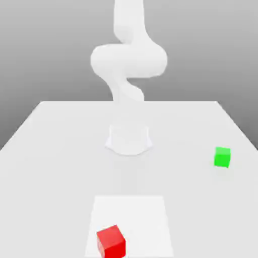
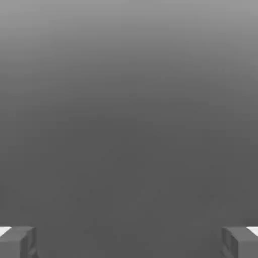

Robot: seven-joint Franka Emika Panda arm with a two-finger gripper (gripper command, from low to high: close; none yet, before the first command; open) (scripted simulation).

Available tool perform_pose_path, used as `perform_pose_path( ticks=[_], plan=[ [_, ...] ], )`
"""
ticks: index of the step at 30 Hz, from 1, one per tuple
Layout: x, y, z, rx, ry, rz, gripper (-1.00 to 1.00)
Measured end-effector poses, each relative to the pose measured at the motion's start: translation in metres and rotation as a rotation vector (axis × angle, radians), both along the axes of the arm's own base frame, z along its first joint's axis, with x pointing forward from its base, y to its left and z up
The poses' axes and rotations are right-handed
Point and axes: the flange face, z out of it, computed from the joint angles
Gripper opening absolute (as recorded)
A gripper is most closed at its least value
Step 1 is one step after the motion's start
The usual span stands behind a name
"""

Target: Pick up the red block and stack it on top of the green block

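The red block (image 1: 111, 241) sits on a lighter square patch at the near edge of the white table in the exterior view, slightly to that view's left. The green block (image 1: 221, 156) rests on the table further back, at the exterior view's right. In the hand view my gripper (image 2: 129, 242) is open, its two grey fingertips (image 2: 17, 242) far apart with nothing between them and only a plain grey background beyond. The white arm (image 1: 128, 60) rises from its base at the table's middle, far from both blocks.
The arm's round base (image 1: 129, 140) stands at the centre of the white table (image 1: 60, 151). A lighter square patch (image 1: 146, 216) marks the near middle of the table. The table's edges run along the exterior view's left, right and back.
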Motion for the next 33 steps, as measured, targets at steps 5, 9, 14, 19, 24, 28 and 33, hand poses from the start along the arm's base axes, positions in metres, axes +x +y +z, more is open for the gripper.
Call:
perform_pose_path(
  ticks=[5, 9, 14, 19, 24, 28, 33],
  plan=[
    [0.059, -0.008, -0.082, -0.009, 0.143, 0.095, 0.00],
    [0.093, -0.010, -0.153, -0.024, 0.251, 0.163, 0.00],
    [0.118, -0.013, -0.246, -0.054, 0.384, 0.241, 0.00],
    [0.126, -0.018, -0.339, -0.099, 0.515, 0.313, 0.00],
    [0.116, -0.027, -0.426, -0.160, 0.646, 0.380, 0.00],
    [0.109, -0.033, -0.486, -0.193, 0.703, 0.410, 0.00],
    [0.107, -0.034, -0.524, -0.194, 0.708, 0.412, -1.00]
  ],
)
